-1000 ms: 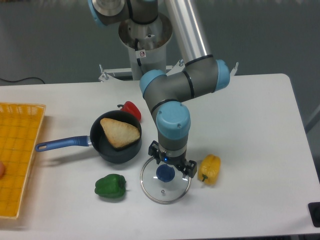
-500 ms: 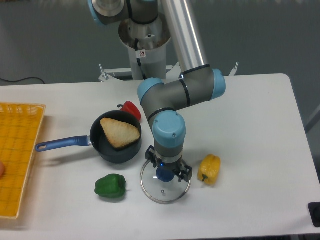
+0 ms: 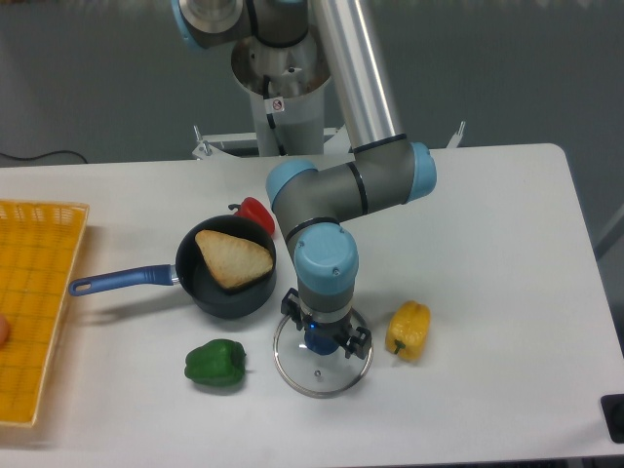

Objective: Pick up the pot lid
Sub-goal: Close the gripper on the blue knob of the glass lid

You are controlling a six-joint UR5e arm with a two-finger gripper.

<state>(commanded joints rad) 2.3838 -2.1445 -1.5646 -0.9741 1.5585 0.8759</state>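
The gripper point(image 3: 327, 325) is open over the upper part of the glass pot lid point(image 3: 324, 377). The lid lies flat on the table and has a clear pane with a metal rim. Its round blue knob point(image 3: 320, 341) shows between and slightly below the two spread fingers, partly covered by the gripper. Whether the fingertips are level with the knob or above it, I cannot tell. The lid's far rim is partly hidden behind the gripper.
A black pan point(image 3: 222, 302) holding a bread-like piece point(image 3: 232, 258) is left of the gripper, its blue handle pointing left. Around are a green pepper point(image 3: 215, 363), a yellow pepper point(image 3: 408, 330), a red pepper point(image 3: 255, 214) and an orange crate point(image 3: 49, 292).
The gripper has come down and a little to the left, over the lid's knob, with its fingers still spread. The lid and other objects have stayed put.
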